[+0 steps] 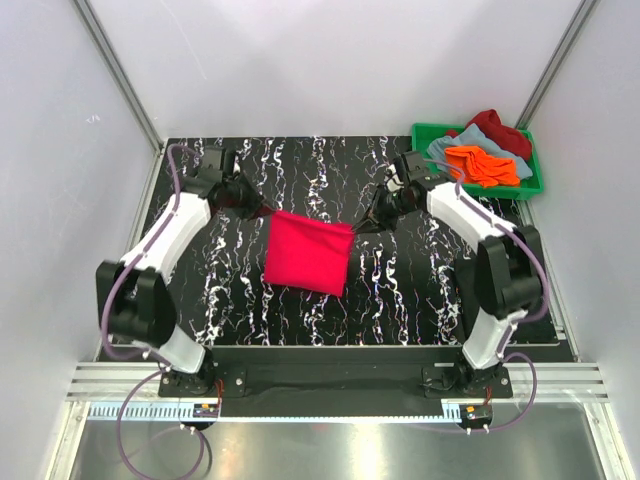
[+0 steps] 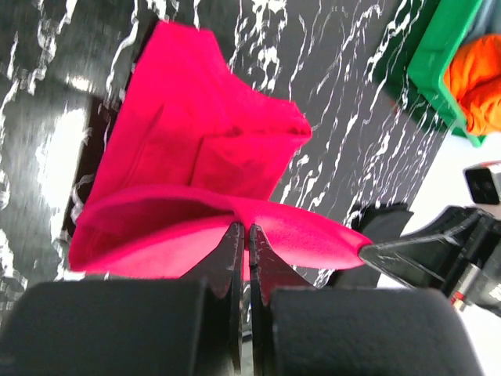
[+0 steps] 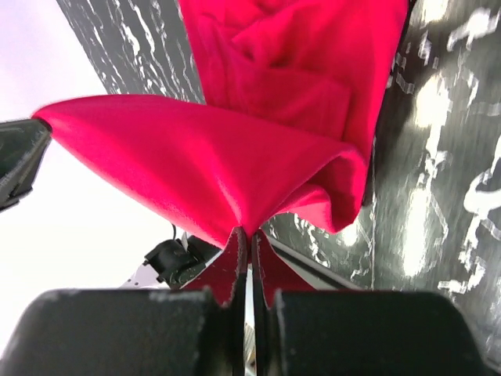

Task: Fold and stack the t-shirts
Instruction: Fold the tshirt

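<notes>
A bright pinkish-red t-shirt [image 1: 307,252] hangs folded over the middle of the table, its far edge stretched between both grippers. My left gripper [image 1: 268,212] is shut on its left far corner, and in the left wrist view the cloth [image 2: 203,157] spreads out from my pinched jaws [image 2: 243,229]. My right gripper [image 1: 358,230] is shut on the right far corner; the right wrist view shows the red cloth [image 3: 258,149] bunched into the closed tips [image 3: 249,232]. Orange [image 1: 482,165], grey-blue [image 1: 455,146] and dark red [image 1: 497,129] t-shirts lie in the crate.
A green plastic crate [image 1: 535,178] stands at the table's far right corner, also seen in the left wrist view [image 2: 438,55]. The black marbled tabletop [image 1: 410,290] is bounded by white walls on three sides and a metal rail at the near edge.
</notes>
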